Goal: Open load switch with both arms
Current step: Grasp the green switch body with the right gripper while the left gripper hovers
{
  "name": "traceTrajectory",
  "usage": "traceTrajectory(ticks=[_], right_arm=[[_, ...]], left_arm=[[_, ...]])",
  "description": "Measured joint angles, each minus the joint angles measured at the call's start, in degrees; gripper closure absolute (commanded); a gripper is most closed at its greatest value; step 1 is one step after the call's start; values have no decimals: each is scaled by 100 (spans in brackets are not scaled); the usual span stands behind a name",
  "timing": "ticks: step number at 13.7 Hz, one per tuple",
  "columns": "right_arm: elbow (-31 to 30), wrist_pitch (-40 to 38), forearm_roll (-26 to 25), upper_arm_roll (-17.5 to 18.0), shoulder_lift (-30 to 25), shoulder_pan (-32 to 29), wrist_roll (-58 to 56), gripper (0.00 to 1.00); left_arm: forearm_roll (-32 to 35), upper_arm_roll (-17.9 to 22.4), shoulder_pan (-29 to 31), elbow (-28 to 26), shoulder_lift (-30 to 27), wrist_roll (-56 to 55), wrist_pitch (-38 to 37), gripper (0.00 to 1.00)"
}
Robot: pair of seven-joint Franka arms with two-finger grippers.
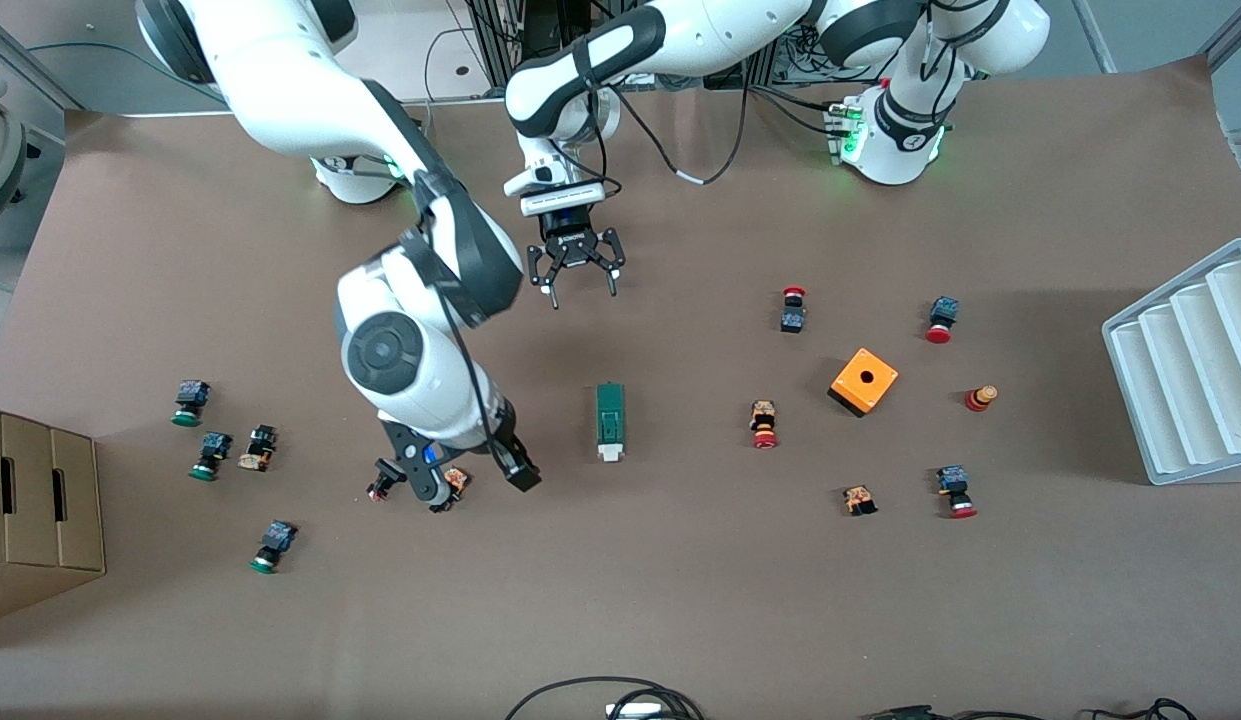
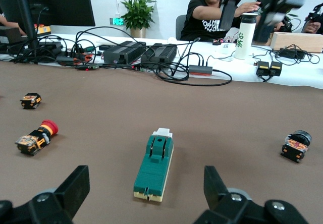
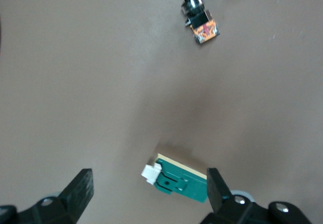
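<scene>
The load switch (image 1: 610,421), a slim dark-green block with a white lever piece at the end nearer the front camera, lies flat mid-table. My left gripper (image 1: 585,294) hangs open over the table between the arm bases and the switch. In the left wrist view the switch (image 2: 154,165) lies lengthwise ahead of the open left gripper (image 2: 146,186). My right gripper (image 1: 468,484) is open, high over the table beside the switch, toward the right arm's end. In the right wrist view the switch (image 3: 180,180) sits close to one finger (image 3: 218,187), and nothing is held.
An orange box with a hole (image 1: 863,381) and several red-capped push-buttons (image 1: 764,424) lie toward the left arm's end, by a white ribbed tray (image 1: 1190,370). Green-capped push-buttons (image 1: 210,455) and a cardboard box (image 1: 35,510) lie toward the right arm's end. Two small buttons (image 1: 454,483) sit under the right gripper.
</scene>
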Motion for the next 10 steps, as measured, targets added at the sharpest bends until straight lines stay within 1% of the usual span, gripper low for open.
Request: traceTrajectory(ticks=[3,6,8,10], right_arm=[[151,255,45,-16,426,125,927,0],[523,490,115,-189,920,464,1621,0],[749,745,143,-237,1183,598,1985,1],[855,871,170,-238,1331,642,2200,2]], left_arm=[[593,10,172,-4,283,0,-1,0],[1086,34,383,-4,538,-58,-1,0],[1420,180,447,-5,687,-283,0,0],[1758,330,490,-7,884,-493,0,0]])
